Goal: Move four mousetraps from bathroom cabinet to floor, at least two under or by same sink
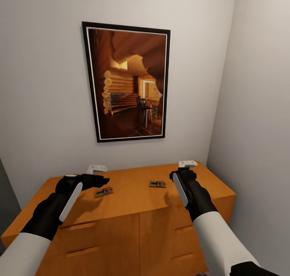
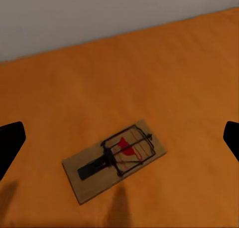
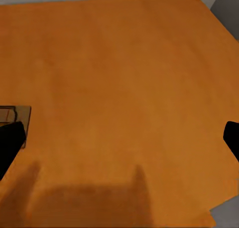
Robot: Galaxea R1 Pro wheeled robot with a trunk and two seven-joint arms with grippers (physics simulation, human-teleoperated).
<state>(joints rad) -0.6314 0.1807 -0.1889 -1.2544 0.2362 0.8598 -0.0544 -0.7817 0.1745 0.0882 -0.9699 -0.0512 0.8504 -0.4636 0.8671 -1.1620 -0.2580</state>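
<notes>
While flat, both mousetraps (image 1: 104,192) (image 1: 157,184) lie widthwise.

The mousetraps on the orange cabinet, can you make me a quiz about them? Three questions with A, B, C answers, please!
1. Where do the mousetraps lie?
A. on top of the cabinet
B. on the floor
C. inside an open drawer

2. How many mousetraps show in the head view?
A. one
B. two
C. four

3. How is the left gripper?
A. shut on a mousetrap
B. open above a mousetrap
C. pulling a drawer handle

Answers:
1. A: both the left mousetrap and the right mousetrap rest flat on the top of the cabinet, below the framed picture.
2. B: only those two are seen there.
3. B: in the left wrist view the left gripper has its fingertips spread wide at the edges, with the mousetrap lying untouched between them.
</notes>
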